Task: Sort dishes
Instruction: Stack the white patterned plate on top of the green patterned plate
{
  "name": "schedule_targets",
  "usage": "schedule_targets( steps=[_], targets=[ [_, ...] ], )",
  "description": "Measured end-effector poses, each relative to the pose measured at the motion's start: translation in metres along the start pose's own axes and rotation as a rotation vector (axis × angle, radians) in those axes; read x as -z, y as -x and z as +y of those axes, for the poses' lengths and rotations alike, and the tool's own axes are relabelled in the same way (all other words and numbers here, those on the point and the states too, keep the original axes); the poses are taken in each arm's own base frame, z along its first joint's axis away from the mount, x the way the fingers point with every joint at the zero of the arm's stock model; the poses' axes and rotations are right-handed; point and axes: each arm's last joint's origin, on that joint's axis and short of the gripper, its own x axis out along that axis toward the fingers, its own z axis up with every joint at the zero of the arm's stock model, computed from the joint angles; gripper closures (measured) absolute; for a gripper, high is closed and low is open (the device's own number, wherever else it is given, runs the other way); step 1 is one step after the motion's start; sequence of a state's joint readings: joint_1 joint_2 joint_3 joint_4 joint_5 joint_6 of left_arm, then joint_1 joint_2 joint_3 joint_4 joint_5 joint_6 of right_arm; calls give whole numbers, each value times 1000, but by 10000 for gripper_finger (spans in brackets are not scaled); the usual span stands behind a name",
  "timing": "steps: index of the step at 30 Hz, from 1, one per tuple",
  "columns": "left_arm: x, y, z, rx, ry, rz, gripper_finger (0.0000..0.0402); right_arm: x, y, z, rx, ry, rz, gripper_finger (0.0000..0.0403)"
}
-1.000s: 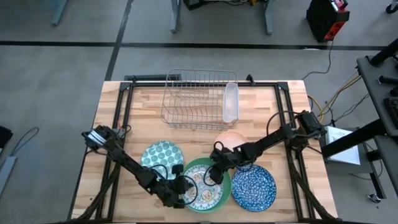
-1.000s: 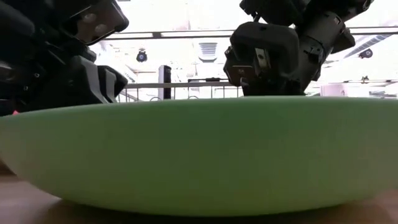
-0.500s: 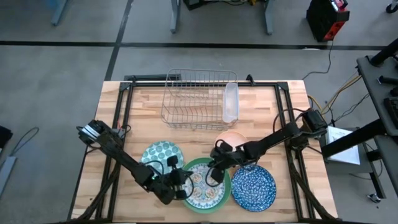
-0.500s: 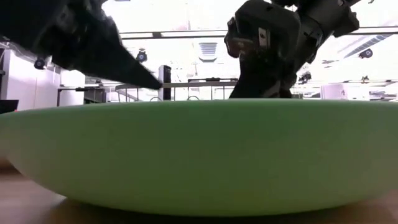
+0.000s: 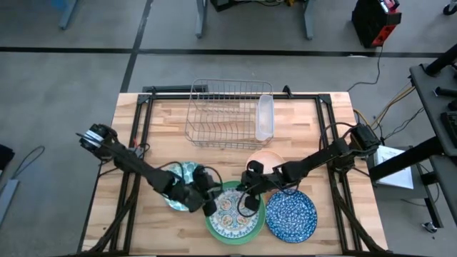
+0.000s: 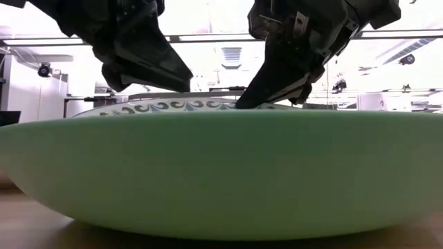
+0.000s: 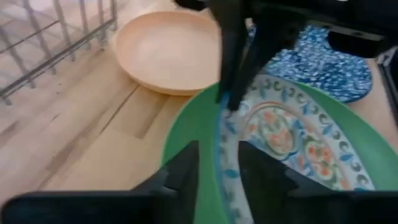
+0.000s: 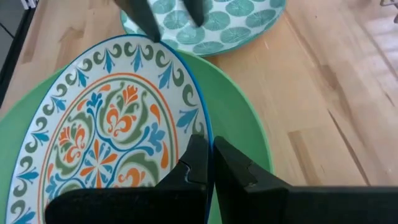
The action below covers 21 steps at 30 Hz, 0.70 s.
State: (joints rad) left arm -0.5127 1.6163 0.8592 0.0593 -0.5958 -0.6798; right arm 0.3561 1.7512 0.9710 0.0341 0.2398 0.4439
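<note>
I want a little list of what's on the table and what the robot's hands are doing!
Stack: white floral-patterned round plate on large plain green round plate
Other dishes: green-dotted plate, blue speckled plate, peach-pink bowl
Behind: silver wire rack
Right end effector: shut on floral plate's rim
Left end effector: astride same rim, fingers apart

The desk is a pale wooden butcher-block top. On its far half stands a wire rack, with a clear plastic tray along its right side. Nearer the front edge lie four dishes directly on the wood: a white plate with green dots to the left, a large green plate in the middle, a blue speckled plate to the right, and a peach bowl just behind them.
</note>
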Motion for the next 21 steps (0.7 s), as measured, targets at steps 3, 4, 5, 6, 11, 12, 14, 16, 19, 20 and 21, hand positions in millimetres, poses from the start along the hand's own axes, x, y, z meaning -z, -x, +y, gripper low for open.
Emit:
schedule_targets(
  steps=[3, 4, 5, 6, 11, 12, 14, 16, 19, 20, 21],
  targets=[
    [-3, 1, 6, 33, 17, 22, 248, 0, 0, 1, -1, 21, -1, 402],
    [-4, 1, 7, 48, 20, 39, 235, 0, 0, 1, -1, 34, -1, 402],
    [-4, 0, 8, 63, 23, 53, 224, 0, 1, 2, -1, 49, -3, 402],
    [-4, -1, 9, 77, 25, 69, 215, -1, 1, 2, 0, 63, -5, 402],
    [2, -10, 10, 109, 20, 131, 192, -2, 3, 8, 6, 160, -22, 402],
    [3, -11, 10, 121, 24, 142, 191, -2, 3, 9, 9, 170, -25, 402],
    [5, -13, 10, 126, 29, 153, 192, -3, 4, 10, 18, 191, -33, 403],
    [5, -14, 10, 131, 32, 156, 194, -4, 4, 10, 20, 210, -37, 403],
    [5, -15, 10, 131, 33, 153, 199, -6, 4, 10, 20, 227, -45, 403],
    [4, -15, 10, 133, 32, 150, 200, -6, 4, 11, 20, 229, -47, 403],
    [4, -15, 10, 135, 29, 148, 202, -7, 4, 11, 21, 232, -49, 403]
  ],
)
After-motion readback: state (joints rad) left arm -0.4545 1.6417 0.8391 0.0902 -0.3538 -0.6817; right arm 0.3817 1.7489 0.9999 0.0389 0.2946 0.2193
